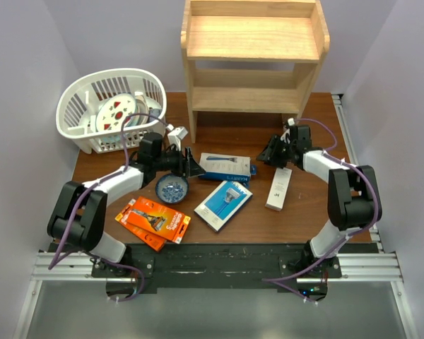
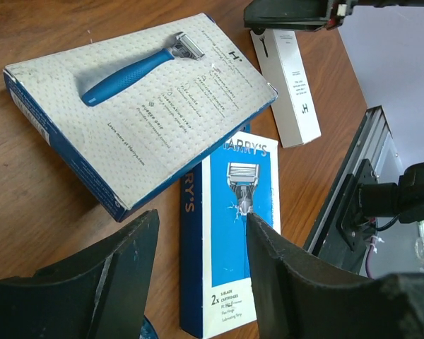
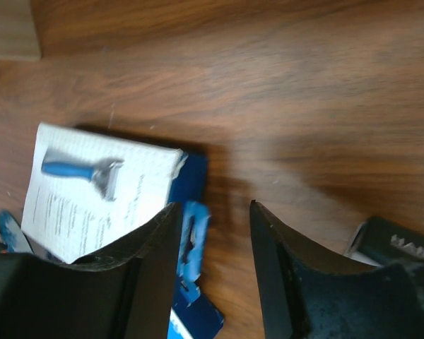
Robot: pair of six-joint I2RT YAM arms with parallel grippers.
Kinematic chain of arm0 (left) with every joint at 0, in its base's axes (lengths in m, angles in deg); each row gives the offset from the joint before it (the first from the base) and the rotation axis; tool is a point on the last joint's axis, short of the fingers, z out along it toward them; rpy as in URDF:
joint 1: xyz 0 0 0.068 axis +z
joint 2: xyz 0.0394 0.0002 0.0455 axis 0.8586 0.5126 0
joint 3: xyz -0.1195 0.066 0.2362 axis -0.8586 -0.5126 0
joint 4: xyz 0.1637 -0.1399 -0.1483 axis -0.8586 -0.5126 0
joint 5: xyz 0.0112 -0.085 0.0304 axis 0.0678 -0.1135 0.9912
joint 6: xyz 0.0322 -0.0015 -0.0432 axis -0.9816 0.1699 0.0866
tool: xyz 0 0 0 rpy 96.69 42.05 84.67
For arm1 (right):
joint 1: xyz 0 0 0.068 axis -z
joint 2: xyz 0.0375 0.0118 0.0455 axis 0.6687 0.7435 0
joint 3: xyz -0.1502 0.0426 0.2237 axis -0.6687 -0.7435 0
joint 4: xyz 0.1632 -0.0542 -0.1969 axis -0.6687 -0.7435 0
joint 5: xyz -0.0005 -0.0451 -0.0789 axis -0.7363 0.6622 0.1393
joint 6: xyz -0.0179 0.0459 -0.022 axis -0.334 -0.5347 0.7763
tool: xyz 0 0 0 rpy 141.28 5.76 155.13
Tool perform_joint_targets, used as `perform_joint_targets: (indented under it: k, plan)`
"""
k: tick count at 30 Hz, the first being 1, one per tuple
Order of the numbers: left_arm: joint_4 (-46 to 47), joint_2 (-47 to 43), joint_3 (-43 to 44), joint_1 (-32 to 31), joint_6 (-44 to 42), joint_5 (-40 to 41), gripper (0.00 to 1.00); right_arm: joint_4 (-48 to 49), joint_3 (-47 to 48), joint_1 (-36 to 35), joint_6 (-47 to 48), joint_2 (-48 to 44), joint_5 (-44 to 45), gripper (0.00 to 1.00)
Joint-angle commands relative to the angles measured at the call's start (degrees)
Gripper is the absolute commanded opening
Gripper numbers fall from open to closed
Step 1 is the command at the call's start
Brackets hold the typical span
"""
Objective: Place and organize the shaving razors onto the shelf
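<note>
Razor packs (image 1: 225, 167) lie ungrasped while the left hand (image 2: 201, 220) and right hand (image 3: 215, 207) hang spread and empty.

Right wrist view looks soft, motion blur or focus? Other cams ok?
Right wrist: blurred all over, print on the white razor box unreadable; the cause cannot be told. Left wrist: sharp, Harry's blade pack text legible. Top external: even light, soft shadows, no strong glare.
</note>
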Motion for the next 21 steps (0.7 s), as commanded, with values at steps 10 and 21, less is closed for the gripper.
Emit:
perform_joint_targets:
  k: [10,21]
  plan:
    - [0.3,4.2,6.0,-2.75,-2.03,-3.22,0.59,7.34,-2.27,1.18,-11.0,5.68,-13.45,0.45]
    - [3.99,2.98,3.55,-4.07,0.78,-1.46,0.63,4.97,-3.86,0.74,-13.64,3.32,-12.76,0.0]
